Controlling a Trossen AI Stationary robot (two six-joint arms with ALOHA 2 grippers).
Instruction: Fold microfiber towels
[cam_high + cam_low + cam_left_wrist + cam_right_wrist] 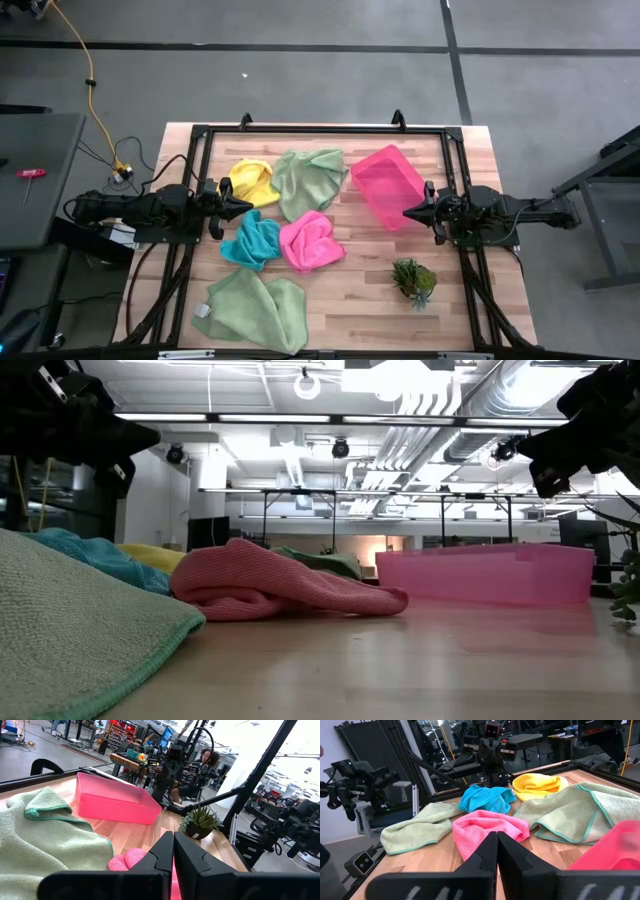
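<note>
Five crumpled microfiber towels lie on the wooden table: a yellow one (pixel 252 182), a pale green one (pixel 308 180) at the far middle, a teal one (pixel 252 240), a hot pink one (pixel 311 242) and a second pale green one (pixel 255 308) near the front edge. My left gripper (pixel 248 205) hangs shut above the table's left side, pointing level toward the right, above the yellow and teal towels. My right gripper (pixel 406 212) hangs shut at the right, pointing level toward the left, over the tray's near corner. Neither touches anything.
A rigid pink plastic tray (pixel 390 185) stands at the far right of the table. A small spiky green plant (pixel 414 279) sits near the front right. A black frame (pixel 320 130) runs around the table's edges. Bare wood shows between the plant and the pink towel.
</note>
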